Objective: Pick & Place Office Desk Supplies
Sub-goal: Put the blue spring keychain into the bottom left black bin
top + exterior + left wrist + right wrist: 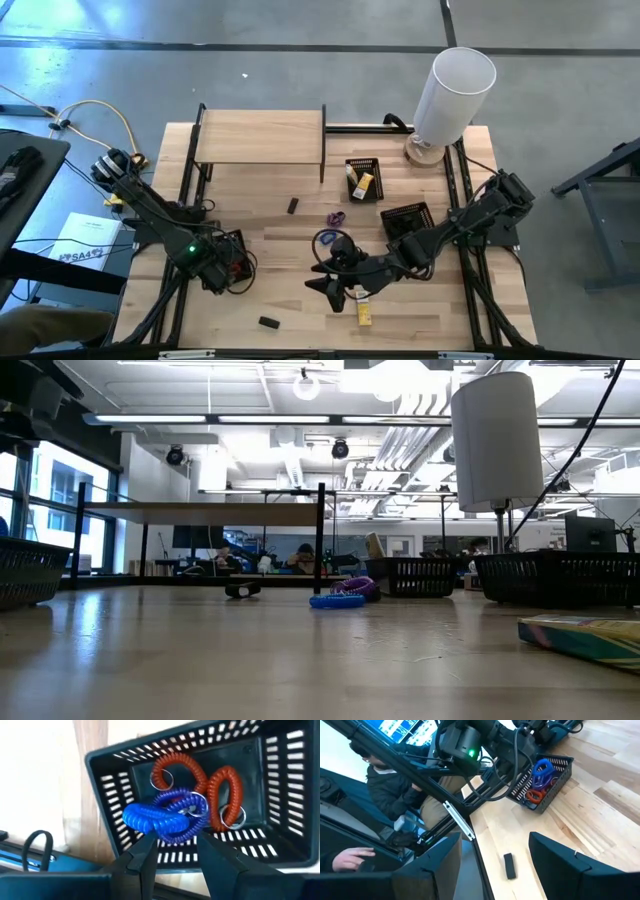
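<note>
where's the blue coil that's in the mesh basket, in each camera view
high view: not discernible; the left tool hides the basket.
low view: not in it; the blue loop there lies on the table.
left wrist view: blue coil, centre, over the purple coil.
right wrist view: blue coil, upper right.
Shared landmark: black mesh basket.

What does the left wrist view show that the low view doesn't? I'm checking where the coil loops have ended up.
Only the left wrist view shows the left gripper, open above a black mesh tray holding a blue coil and two red coils. Only the low view shows the tall white cylinder, a blue loop with a purple loop on the table, and a small black block. Both show bare wooden tabletop.
</note>
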Robot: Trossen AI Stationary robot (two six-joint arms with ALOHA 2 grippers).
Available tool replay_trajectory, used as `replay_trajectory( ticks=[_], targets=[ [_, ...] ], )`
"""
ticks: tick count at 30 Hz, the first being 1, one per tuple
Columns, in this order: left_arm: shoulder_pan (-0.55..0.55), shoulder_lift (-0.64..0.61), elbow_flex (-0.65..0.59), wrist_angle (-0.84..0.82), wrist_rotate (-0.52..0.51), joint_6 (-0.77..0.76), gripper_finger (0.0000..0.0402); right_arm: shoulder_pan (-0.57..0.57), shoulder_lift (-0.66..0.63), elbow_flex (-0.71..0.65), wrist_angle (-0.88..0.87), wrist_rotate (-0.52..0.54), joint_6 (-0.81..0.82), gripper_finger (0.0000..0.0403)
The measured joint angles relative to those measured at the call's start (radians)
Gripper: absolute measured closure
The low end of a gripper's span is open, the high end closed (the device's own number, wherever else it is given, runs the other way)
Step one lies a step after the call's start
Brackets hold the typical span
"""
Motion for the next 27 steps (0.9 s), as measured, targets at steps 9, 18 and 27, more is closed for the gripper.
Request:
replay_trajectory(
  ticks=[9,18,27],
  targets=[
    [-0.005,0.0,0.0,0.015,0.004,-0.026,0.027,-0.007,0.0,0.0,-0.001,-0.002,-0.001,0.0183],
    [-0.021,0.0,0.001,0.015,-0.014,-0.023,0.0175,-0.006,0.0,0.0,-0.003,-0.003,-0.002,0.0183],
    [-0.032,0.0,0.001,0.014,0.08,0.106,0.011,-0.006,-0.001,0.0,-0.003,-0.003,-0.002,0.0183]
  ],
)
